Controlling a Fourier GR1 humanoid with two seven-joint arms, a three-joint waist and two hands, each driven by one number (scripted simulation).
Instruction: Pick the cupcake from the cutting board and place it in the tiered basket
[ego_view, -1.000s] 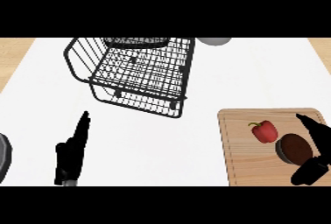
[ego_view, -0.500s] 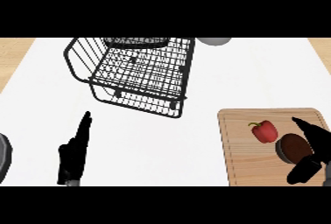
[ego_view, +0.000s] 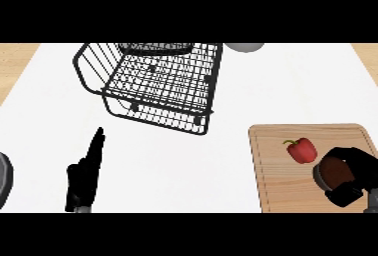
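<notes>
Cupcake (ego_view: 336, 173), dark brown and round, sits on the cutting board (ego_view: 277, 175) at the counter's (ego_view: 221, 165) near right corner, close to the board's right edge, and the right hand (ego_view: 357, 172) now wraps it: fingers curve over its far and right side while the thumb comes in under its near side. Half a second ago that hand was open beside the cupcake with fingers straight; a second ago it stood a little farther toward the counter's right edge. So the change is a closing of the fingers round the cupcake, which I judge to be the grasp itself being made. The cupcake looks to be resting on the board and not yet lifted, though the steep view makes that hard to confirm. A red bell pepper (ego_view: 300, 150) lies just beside it on the board, toward the far side, apart from the hand, so it should stay clear if the lift goes straight up. The tiered basket (ego_view: 159, 85), black wire, stands near the counter's far edge, left of centre and well apart from the board, so a long carry across remains. The left hand (ego_view: 85, 172) rests open near the near left edge, fingers straight and pointing away, almost where it was a second ago.
</notes>
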